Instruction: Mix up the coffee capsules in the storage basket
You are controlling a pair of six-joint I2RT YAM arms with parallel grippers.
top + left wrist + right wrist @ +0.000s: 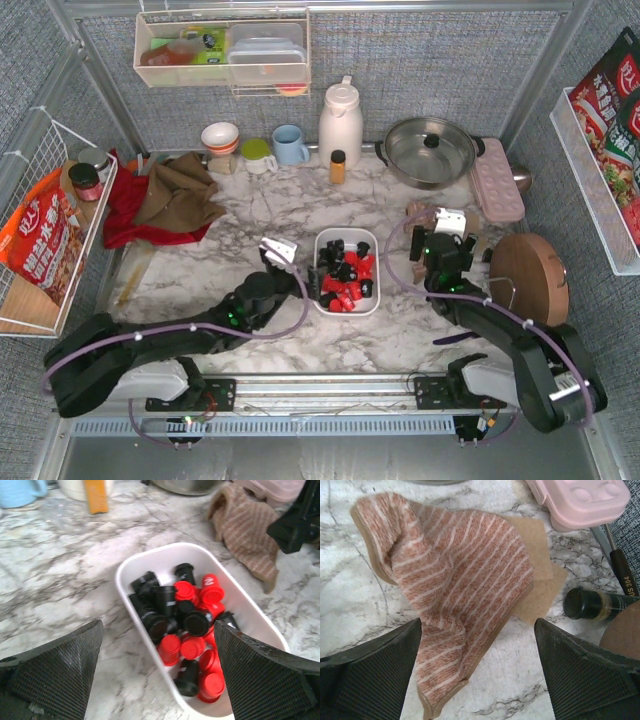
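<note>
White plastic, shallow and round-cornered, the storage basket [346, 232] sits mid-way along the grey-veined marble counter [270, 215] and holds the red and black coffee capsules [185, 625]. Your left hand [159, 675] hangs high at the basket's left side, about midway along it, fingers spread wide, gripping nothing. Your right hand [479, 675], equally wide and empty, is off to the side over a tan striped cloth [455, 590].

Judgement: stirring is the step in hand. Reds bunch mostly at the near end, blacks toward the far end. The next move calls for lowering a finger into the pile and sweeping gently, keeping pods inside the rim.

The basket's near corner is cut off in the left wrist view, and the lower capsules are hidden.
</note>
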